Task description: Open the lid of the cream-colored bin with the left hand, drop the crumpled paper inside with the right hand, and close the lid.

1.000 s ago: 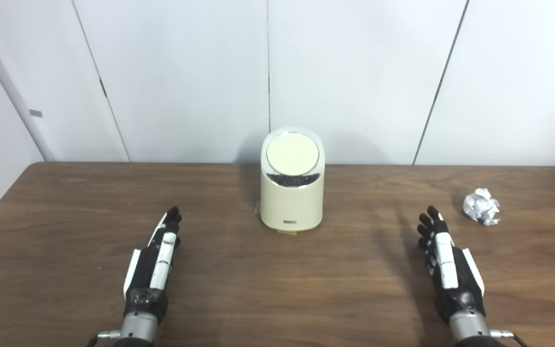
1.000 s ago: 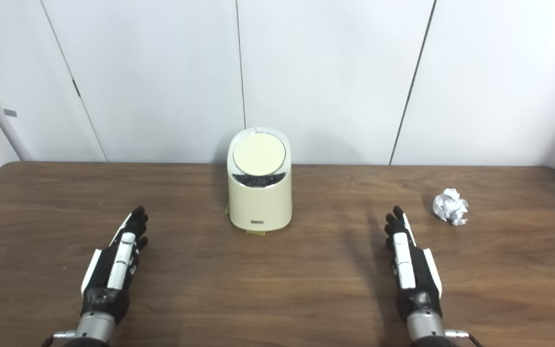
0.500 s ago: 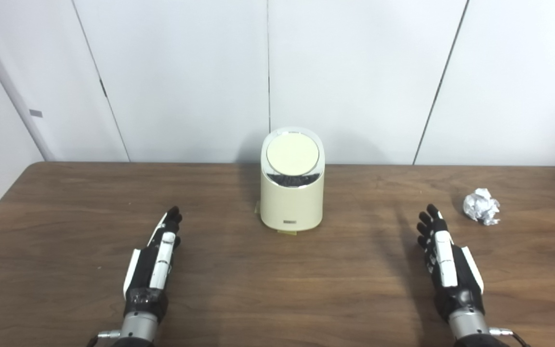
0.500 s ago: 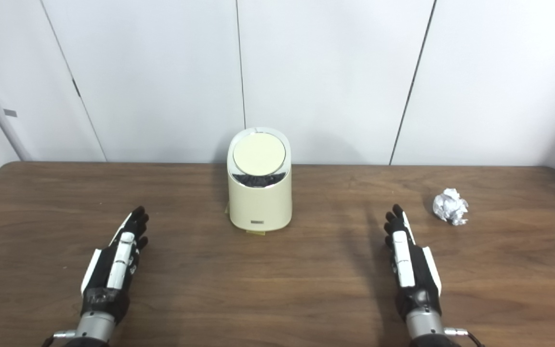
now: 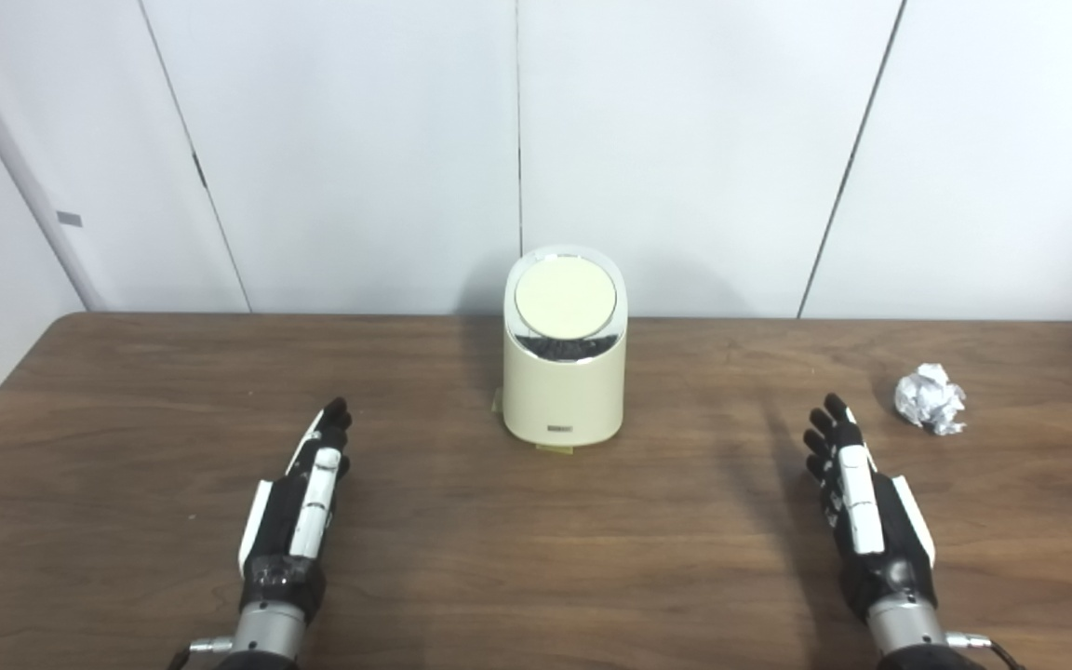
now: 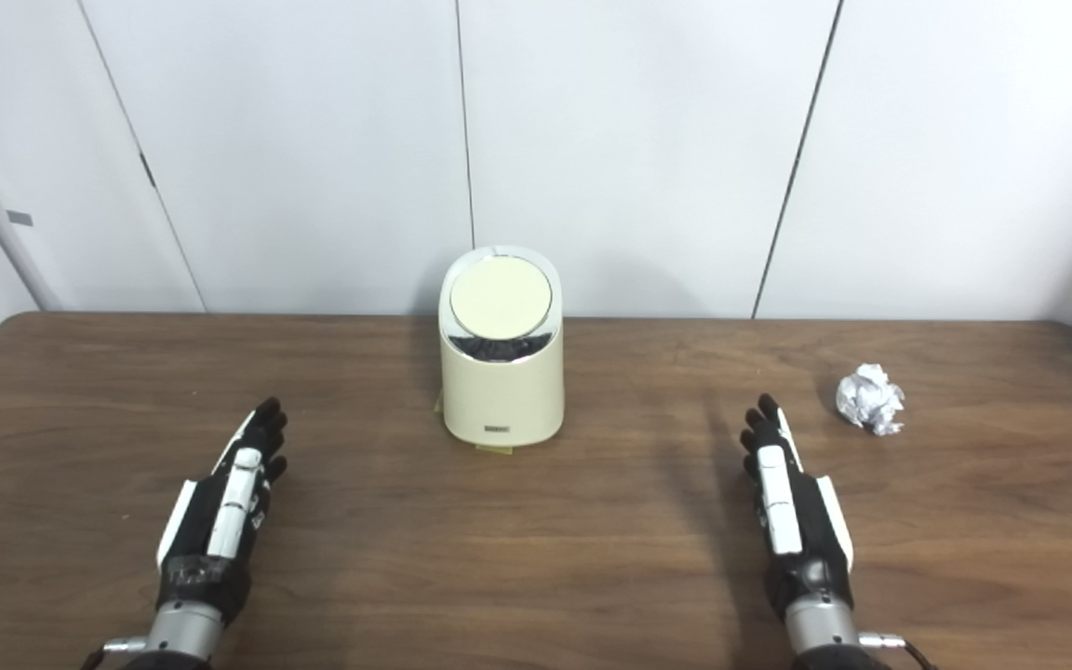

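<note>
Nearest, both arms come in from the bottom edge and lie low over the brown wooden table (image 5: 127, 391). Left hand (image 5: 299, 507): flat, fingers stretched forward and slightly apart, holding nothing, angled a little toward the middle. Right hand (image 5: 862, 507): the same posture, fingers extended and spread, holding nothing, fingertips pointing forward and slightly inward. Neither palm touches the wood. The two hands sit well apart from each other. Ahead of the right hand's fingertips and a little to its outer side lies the crumpled paper (image 5: 931, 398), a white ball resting on the table, near the fingertips but not touching them. Further ahead, between the two hands, stands the cream-colored bin (image 5: 564, 391), upright, closer to the far edge of the table than to either hand. Its lid (image 5: 565, 298), a round cream disc tilted toward the camera, is down; a dark glossy band shows just below it. A small yellowish tab pokes out under the bin's front base. Beyond the table, white wall panels (image 5: 685, 140) with thin dark seams.
</note>
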Action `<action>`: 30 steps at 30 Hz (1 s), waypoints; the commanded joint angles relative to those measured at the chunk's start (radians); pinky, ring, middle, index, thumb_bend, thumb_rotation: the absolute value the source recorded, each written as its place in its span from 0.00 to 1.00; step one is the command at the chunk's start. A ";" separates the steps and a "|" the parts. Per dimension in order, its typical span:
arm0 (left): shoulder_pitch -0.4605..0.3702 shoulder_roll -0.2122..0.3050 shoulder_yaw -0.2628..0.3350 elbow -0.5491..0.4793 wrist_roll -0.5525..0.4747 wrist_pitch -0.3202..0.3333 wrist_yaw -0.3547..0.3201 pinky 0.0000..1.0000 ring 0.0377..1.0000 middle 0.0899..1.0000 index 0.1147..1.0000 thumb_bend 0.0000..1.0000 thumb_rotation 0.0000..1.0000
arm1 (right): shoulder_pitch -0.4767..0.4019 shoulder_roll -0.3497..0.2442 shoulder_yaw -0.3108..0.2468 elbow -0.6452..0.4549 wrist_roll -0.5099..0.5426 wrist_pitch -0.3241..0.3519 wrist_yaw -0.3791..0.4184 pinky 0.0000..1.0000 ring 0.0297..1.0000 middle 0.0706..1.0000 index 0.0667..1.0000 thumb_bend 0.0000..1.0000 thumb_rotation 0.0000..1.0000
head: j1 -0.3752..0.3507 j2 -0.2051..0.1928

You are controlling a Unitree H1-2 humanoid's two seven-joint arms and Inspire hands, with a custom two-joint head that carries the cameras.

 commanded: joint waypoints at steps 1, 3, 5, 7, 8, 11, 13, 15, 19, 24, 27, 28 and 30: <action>-0.022 0.002 -0.001 -0.041 -0.007 -0.015 -0.002 1.00 1.00 0.96 0.99 0.52 0.85 | -0.029 -0.002 -0.007 -0.046 0.004 -0.006 -0.001 0.98 0.96 0.97 0.98 0.66 0.96 | -0.003 0.002; -0.020 0.004 -0.002 -0.043 -0.005 -0.017 -0.002 1.00 1.00 0.96 0.99 0.52 0.85 | -0.028 -0.002 -0.006 -0.050 0.002 -0.005 -0.001 0.98 0.96 0.97 0.98 0.66 0.95 | -0.005 0.003; -0.018 0.006 -0.002 -0.045 -0.005 -0.017 -0.004 1.00 1.00 0.97 0.99 0.52 0.86 | -0.027 -0.003 -0.006 -0.052 0.001 -0.004 0.000 0.98 0.96 0.97 0.98 0.65 0.95 | -0.011 0.004; -0.017 0.006 -0.001 -0.046 -0.009 -0.017 -0.005 1.00 1.00 0.97 0.99 0.52 0.86 | -0.026 -0.003 -0.007 -0.053 0.000 -0.003 -0.001 0.97 0.96 0.97 0.98 0.65 0.95 | -0.016 0.002; -0.016 0.006 -0.001 -0.047 -0.009 -0.015 -0.005 1.00 1.00 0.97 0.99 0.51 0.86 | -0.026 -0.003 -0.008 -0.052 0.000 -0.003 -0.002 0.97 0.96 0.97 0.98 0.65 0.95 | -0.024 0.002; -0.014 0.009 -0.002 -0.045 -0.003 -0.018 -0.006 1.00 1.00 0.97 0.99 0.51 0.86 | -0.026 -0.003 -0.013 -0.049 0.006 -0.007 -0.002 0.96 0.96 0.97 0.98 0.66 0.95 | -0.032 -0.003; -0.014 0.012 -0.003 -0.043 0.000 -0.022 -0.007 1.00 1.00 0.97 1.00 0.52 0.86 | -0.025 -0.001 -0.014 -0.047 0.007 -0.010 -0.003 0.96 0.96 0.97 0.98 0.65 0.94 | -0.040 -0.006; -0.014 0.012 0.001 -0.043 -0.006 -0.022 -0.006 1.00 1.00 0.97 1.00 0.51 0.86 | -0.025 0.000 -0.014 -0.045 0.004 -0.012 -0.004 0.96 0.96 0.97 0.98 0.64 0.94 | -0.045 -0.007; -0.015 0.015 0.008 -0.039 -0.018 -0.023 -0.009 1.00 1.00 0.97 1.00 0.50 0.87 | -0.029 0.007 -0.014 -0.037 0.006 -0.017 -0.006 0.96 0.96 0.97 0.98 0.64 0.93 | -0.068 -0.009; -0.017 0.022 0.012 -0.033 -0.015 -0.030 -0.010 1.00 1.00 0.97 1.00 0.48 0.88 | -0.028 0.014 -0.003 -0.042 -0.010 -0.020 -0.011 0.95 0.95 0.96 0.98 0.61 0.92 | -0.088 -0.010; -0.017 0.024 0.015 -0.033 -0.020 -0.030 -0.011 1.00 1.00 0.97 1.00 0.49 0.87 | -0.027 0.016 0.000 -0.041 -0.010 -0.023 -0.011 0.95 0.95 0.96 0.98 0.60 0.92 | -0.101 -0.009; -0.017 0.025 0.015 -0.034 -0.022 -0.029 -0.011 1.00 1.00 0.97 1.00 0.49 0.87 | -0.027 0.018 0.000 -0.041 -0.010 -0.022 -0.012 0.95 0.95 0.96 0.98 0.61 0.92 | -0.103 -0.010; -0.016 0.028 0.015 -0.035 -0.023 -0.028 -0.012 1.00 1.00 0.98 1.00 0.50 0.87 | -0.027 0.022 0.001 -0.043 -0.011 -0.019 -0.016 0.94 0.94 0.96 0.97 0.61 0.92 | -0.111 -0.010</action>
